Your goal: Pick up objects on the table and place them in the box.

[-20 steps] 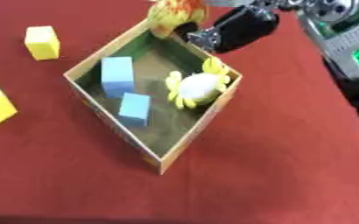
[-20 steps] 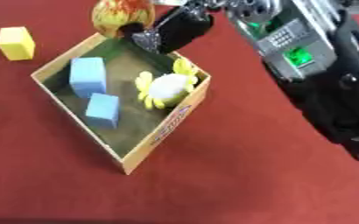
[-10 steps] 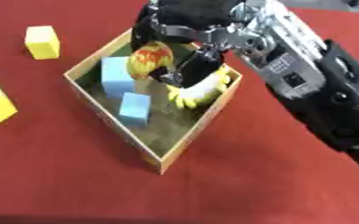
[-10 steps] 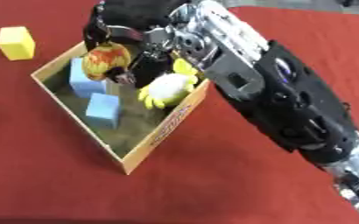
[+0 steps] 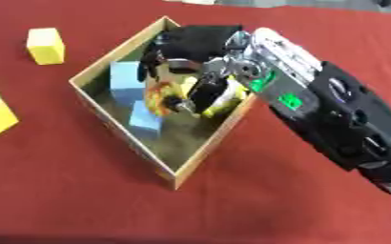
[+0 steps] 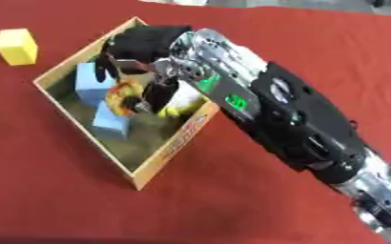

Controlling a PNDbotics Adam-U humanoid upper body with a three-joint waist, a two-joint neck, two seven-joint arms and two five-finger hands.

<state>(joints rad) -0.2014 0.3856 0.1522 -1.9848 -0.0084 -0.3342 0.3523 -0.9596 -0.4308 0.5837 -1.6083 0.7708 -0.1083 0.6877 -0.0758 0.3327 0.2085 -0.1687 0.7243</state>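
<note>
Red surface (image 5: 82,190) is carrying the open box (image 5: 200,153), set askew. Right arm is reaching in from the right, and the right hand (image 6: 145,45) is now sitting down inside the box; a second ago it was hovering at the far corner. Orange-yellow toy (image 5: 159,95) has come along, now in the air just above two blue blocks (image 5: 125,82), beside a yellow-white toy (image 5: 224,97). Fingers are opening around it (contact is hard to confirm). Likely the release step. Two yellow blocks (image 5: 45,45) are waiting outside, left. Left hand isn't showing.
</note>
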